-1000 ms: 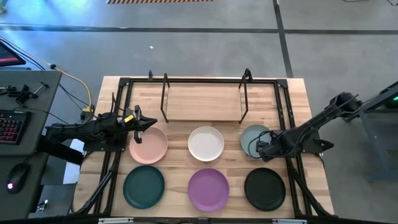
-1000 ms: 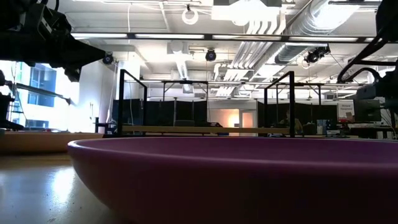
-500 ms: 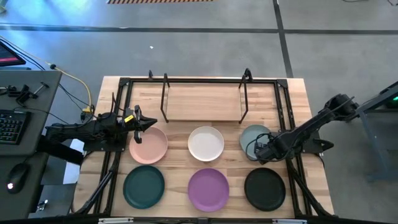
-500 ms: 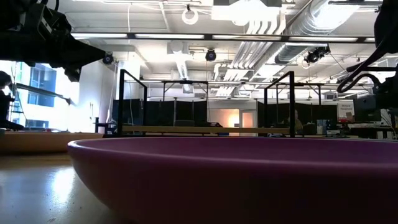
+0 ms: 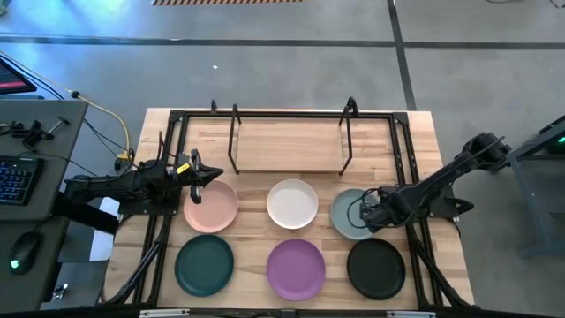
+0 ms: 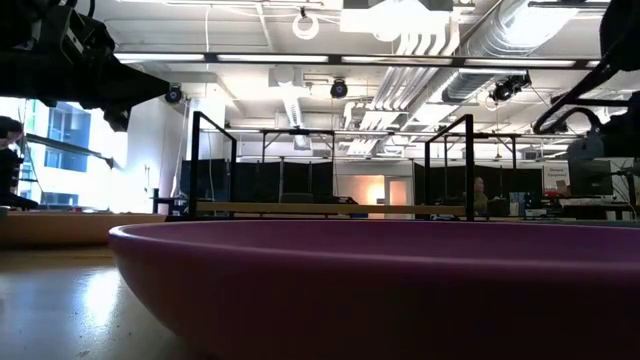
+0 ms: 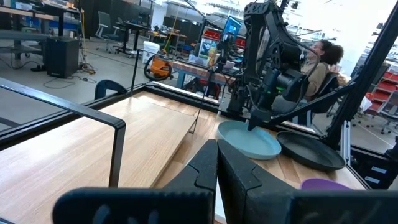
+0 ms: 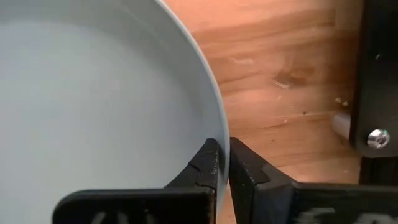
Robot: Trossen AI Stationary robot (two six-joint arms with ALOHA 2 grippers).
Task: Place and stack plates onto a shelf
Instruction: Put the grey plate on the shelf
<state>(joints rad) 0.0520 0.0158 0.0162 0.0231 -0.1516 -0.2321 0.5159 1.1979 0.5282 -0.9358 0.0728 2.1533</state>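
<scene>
Tabletop (image 5: 424, 141) of pale wood; right claw (image 8: 222, 155) pinches blue-grey plate (image 5: 346, 215); left claw (image 7: 216, 163) closed

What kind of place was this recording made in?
Most likely a robotics lab or workshop in an industrial hall. The low view shows exposed ceiling ducts and pipes; the left wrist view shows cluttered workbenches and a seated person beyond the light wooden tabletop; the floor is grey concrete.

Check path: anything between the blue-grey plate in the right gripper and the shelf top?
Nothing visible does. The right gripper pinches the blue-grey plate's rim; the shelf board sits bare just beyond it.
</scene>
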